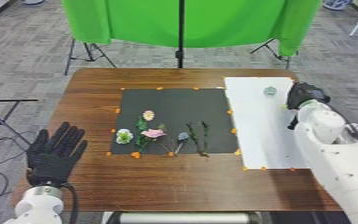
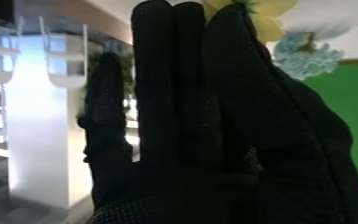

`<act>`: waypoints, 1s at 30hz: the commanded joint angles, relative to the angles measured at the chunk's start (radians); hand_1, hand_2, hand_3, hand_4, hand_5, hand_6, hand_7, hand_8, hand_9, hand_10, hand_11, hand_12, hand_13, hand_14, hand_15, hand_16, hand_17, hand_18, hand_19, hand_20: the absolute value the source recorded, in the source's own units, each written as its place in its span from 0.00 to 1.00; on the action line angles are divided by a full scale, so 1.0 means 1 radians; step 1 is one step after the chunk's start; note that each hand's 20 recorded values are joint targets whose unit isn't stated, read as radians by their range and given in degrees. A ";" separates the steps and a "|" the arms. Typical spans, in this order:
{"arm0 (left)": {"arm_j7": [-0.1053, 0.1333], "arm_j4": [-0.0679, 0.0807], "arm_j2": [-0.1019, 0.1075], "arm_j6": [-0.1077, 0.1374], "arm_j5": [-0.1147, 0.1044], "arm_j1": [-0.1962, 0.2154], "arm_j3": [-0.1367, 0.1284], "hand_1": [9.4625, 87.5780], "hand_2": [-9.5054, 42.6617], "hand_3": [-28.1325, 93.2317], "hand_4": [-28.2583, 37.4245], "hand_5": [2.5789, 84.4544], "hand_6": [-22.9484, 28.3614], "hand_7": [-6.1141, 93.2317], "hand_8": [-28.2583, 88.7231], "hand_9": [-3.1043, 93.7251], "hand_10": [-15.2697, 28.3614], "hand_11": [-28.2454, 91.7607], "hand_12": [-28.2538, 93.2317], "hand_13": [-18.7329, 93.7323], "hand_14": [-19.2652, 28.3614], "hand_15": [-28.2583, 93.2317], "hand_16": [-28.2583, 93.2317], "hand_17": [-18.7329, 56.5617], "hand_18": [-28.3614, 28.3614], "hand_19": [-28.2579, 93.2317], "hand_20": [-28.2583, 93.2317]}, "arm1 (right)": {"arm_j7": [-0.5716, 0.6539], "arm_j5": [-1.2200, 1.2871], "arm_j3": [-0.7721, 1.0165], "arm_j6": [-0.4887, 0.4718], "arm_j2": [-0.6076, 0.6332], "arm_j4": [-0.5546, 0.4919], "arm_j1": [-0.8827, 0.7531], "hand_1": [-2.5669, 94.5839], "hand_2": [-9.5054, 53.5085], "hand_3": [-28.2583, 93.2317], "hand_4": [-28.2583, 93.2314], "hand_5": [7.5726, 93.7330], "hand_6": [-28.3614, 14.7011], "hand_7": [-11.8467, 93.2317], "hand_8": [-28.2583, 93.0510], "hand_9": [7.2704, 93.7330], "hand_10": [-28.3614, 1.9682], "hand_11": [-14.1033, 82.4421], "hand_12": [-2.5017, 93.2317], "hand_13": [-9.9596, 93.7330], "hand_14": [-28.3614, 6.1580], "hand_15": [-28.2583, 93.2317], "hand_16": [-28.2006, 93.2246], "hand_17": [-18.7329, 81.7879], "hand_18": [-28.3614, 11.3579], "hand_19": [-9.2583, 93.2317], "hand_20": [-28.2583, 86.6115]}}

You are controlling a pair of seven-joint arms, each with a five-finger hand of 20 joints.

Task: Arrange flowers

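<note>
At the left side of the head view, the left robot hand [image 1: 53, 159] is over the edge of the brown tabletop [image 1: 158, 185]. It is partly open, with its fingers straight and apart, and it has nothing in it. Next comes a black mat [image 1: 171, 100] with small orange bits around its edge. The flowers lie on it. The white flower [image 1: 124, 136] is first. The pink daisy [image 1: 149, 115] is a bit farther back, with green leaves [image 1: 143, 125] just below its head. The big pink flower [image 1: 153, 133] is near those leaves. Then there is the blue-gray flower [image 1: 183, 136]. Behind the tabletop hangs a bright green cloth [image 1: 229, 25]. Back on the mat, two thin dark green stems [image 1: 205, 132] lie side by side.

Beside the mat is a long white sheet [image 1: 266, 130]. Near its back end is a pale blue-green thing [image 1: 270, 91], too small to name. The right robot hand [image 1: 309, 93] is at the sheet's far side, near that thing. The hand is about half open, but I cannot tell if it has hold of anything. In the right wrist view, a yellow flower [image 2: 271, 20] is right by the hand, with a light blue flower [image 2: 305, 56] near it.
</note>
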 commanded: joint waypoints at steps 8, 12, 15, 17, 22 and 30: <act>0.013 -0.006 -0.001 0.005 -0.028 0.044 -0.013 0.21 0.45 0.85 0.00 0.53 0.63 0.21 0.14 0.46 0.69 0.44 0.32 0.46 0.69 0.49 0.18 0.17 0.74 0.51 0.33 | -0.184 0.086 -0.181 0.111 0.000 -0.421 -0.084 0.65 0.00 0.79 0.00 0.81 0.74 0.36 0.21 0.91 0.66 0.23 0.43 0.76 0.67 0.45 0.60 0.43 0.25 0.80 0.61; -0.003 0.001 -0.004 -0.004 -0.020 0.023 0.000 0.21 0.45 0.85 0.00 0.53 0.63 0.21 0.14 0.46 0.69 0.44 0.32 0.46 0.69 0.49 0.18 0.17 0.74 0.51 0.33 | -0.241 0.054 -0.279 0.111 -0.074 -0.400 -0.038 0.65 0.00 0.79 0.00 0.81 0.74 0.36 0.22 0.91 0.65 0.23 0.43 0.76 0.66 0.45 0.59 0.43 0.25 0.80 0.61; -0.006 0.000 -0.005 -0.004 -0.016 0.019 0.002 0.21 0.45 0.85 0.00 0.53 0.63 0.22 0.14 0.46 0.69 0.44 0.32 0.46 0.69 0.49 0.18 0.17 0.74 0.51 0.33 | -0.267 0.027 -0.318 0.081 -0.117 -0.362 -0.024 0.66 0.00 0.79 0.00 0.81 0.74 0.36 0.22 0.91 0.65 0.23 0.43 0.76 0.67 0.45 0.59 0.43 0.25 0.80 0.61; -0.010 0.003 -0.008 -0.006 -0.023 0.015 -0.001 0.21 0.45 0.85 0.00 0.53 0.63 0.22 0.14 0.46 0.69 0.44 0.31 0.46 0.70 0.50 0.18 0.17 0.74 0.51 0.33 | -0.292 -0.046 -0.331 0.067 -0.128 -0.341 -0.027 0.66 0.00 0.79 0.00 0.81 0.73 0.36 0.22 0.91 0.65 0.23 0.43 0.76 0.67 0.45 0.59 0.43 0.25 0.80 0.61; -0.012 0.006 -0.010 -0.004 -0.029 0.011 0.001 0.21 0.45 0.85 0.00 0.53 0.63 0.22 0.14 0.46 0.69 0.44 0.31 0.46 0.69 0.50 0.18 0.17 0.74 0.51 0.33 | -0.286 -0.090 -0.334 0.048 -0.132 -0.310 -0.035 0.65 0.00 0.79 0.00 0.81 0.73 0.36 0.22 0.90 0.65 0.23 0.43 0.74 0.67 0.45 0.59 0.43 0.25 0.79 0.61; -0.007 0.010 -0.014 0.004 -0.042 0.026 -0.011 0.21 0.45 0.85 0.00 0.53 0.63 0.22 0.14 0.46 0.69 0.44 0.31 0.46 0.70 0.50 0.18 0.17 0.74 0.51 0.33 | -0.271 -0.103 -0.324 0.030 -0.112 -0.306 -0.064 0.65 0.00 0.79 0.00 0.81 0.74 0.36 0.22 0.89 0.65 0.23 0.43 0.74 0.67 0.45 0.59 0.42 0.25 0.79 0.61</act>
